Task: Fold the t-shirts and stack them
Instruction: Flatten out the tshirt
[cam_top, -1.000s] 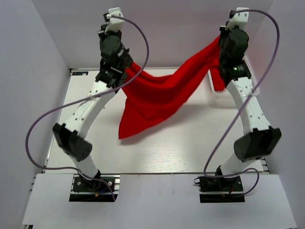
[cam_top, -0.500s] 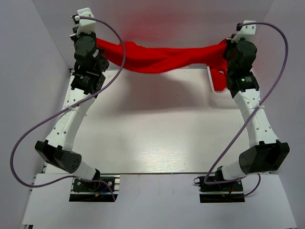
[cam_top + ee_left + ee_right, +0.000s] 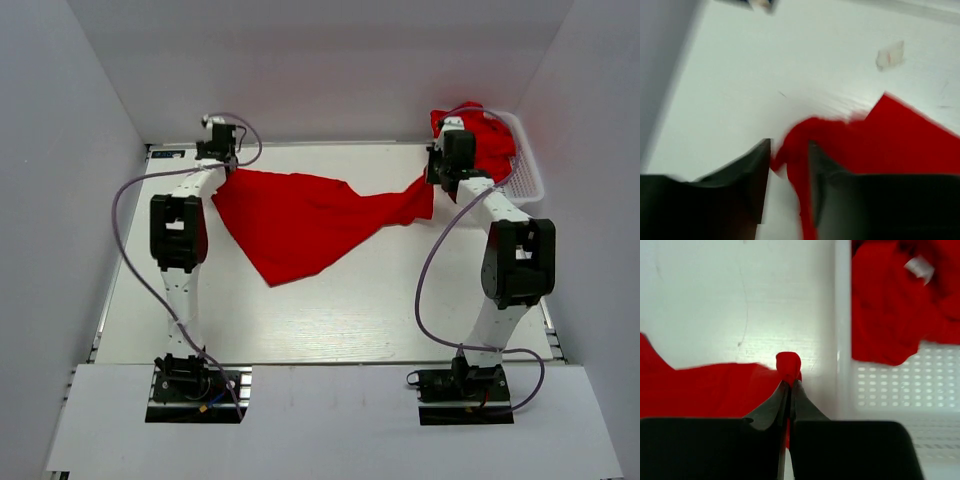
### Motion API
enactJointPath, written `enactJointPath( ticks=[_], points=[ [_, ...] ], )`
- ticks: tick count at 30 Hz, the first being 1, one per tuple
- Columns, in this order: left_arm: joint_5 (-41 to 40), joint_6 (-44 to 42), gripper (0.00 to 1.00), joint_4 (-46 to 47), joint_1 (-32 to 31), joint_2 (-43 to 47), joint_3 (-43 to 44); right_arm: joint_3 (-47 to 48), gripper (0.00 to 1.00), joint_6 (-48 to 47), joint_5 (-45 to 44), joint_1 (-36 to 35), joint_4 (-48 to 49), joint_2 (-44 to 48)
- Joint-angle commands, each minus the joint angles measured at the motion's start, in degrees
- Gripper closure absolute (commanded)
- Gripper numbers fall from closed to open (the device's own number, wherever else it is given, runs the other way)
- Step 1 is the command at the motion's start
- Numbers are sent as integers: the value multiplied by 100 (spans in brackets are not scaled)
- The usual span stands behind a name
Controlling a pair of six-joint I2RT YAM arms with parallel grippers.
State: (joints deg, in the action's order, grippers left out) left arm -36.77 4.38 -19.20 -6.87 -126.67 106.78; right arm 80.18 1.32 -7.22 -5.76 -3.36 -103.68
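The shirt (image 3: pixel 300 215) lies stretched out, seemingly for folding: right claw (image 3: pixel 789 384) clamped on its 2 o'clock corner, left claw (image 3: pixel 789 157) straddling its 10 o'clock corner, grip unclear.

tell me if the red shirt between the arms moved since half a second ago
Yes. The t-shirt dropped from mid-air in front of the back wall onto the table, spreading toward its near edge.
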Motion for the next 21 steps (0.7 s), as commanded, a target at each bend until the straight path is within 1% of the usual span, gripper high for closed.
enactJointPath(
  ticks=[1, 2, 3, 4, 6, 7, 10, 11, 12, 14, 15, 16, 17, 18, 19, 20, 21],
  points=[
    [960, 458, 48, -629, 55, -251, 877, 322, 100, -35, 327, -4, 55, -134],
    [1144, 458, 34, -690, 55, -314, 932, 366, 100, -105, 362, -4, -41, -231],
    [1207, 458, 11, -629, 55, -262, 932, 375, 100, -115, 371, -4, -34, -232],
    [1295, 458, 0, -559, 55, -175, 749, 349, 100, -97, 440, -30, -8, -223],
    [1541, 406, 0, -305, 55, 115, 294, 279, 100, -106, 598, -22, 28, -170],
    [1629, 406, 0, -251, 55, 473, 134, 253, 100, -115, 660, -30, 28, -162],
    [1831, 353, 0, -251, -77, 1020, -464, 208, 100, -106, 854, -48, 28, -118],
    [2041, 353, 0, -251, -147, 1378, -631, 191, 100, -106, 880, -39, 37, -118],
    [2304, 353, 0, -303, -148, 1556, -972, 173, 100, -106, 889, -57, 37, -118],
    [2979, 440, 0, -400, -200, 1899, -1377, 121, 100, -88, 854, -65, 54, -91],
    [3105, 510, 0, -400, -279, 2257, -1849, 103, 100, -36, 872, -22, 80, -48],
    [3211, 511, 0, -400, -358, 2444, -2098, 94, 99, -44, 880, -48, 81, -30],
    [3377, 581, 0, -400, -524, 2628, -2605, 85, 99, -44, 820, -31, 72, -21],
    [3457, 738, 0, -348, -630, 2978, -2862, 59, 99, -27, 793, -39, 46, 14],
    [3623, 739, 0, -295, -735, 3130, -3100, 59, 97, -27, 767, -39, 45, 49],
    [3625, 800, 0, -295, -997, 3262, -3520, 15, 97, -27, 749, -39, 37, 49],
    [3625, 871, 0, -295, -1139, 3359, -3680, -20, 97, -1, 749, -31, 37, 67]
  ],
)
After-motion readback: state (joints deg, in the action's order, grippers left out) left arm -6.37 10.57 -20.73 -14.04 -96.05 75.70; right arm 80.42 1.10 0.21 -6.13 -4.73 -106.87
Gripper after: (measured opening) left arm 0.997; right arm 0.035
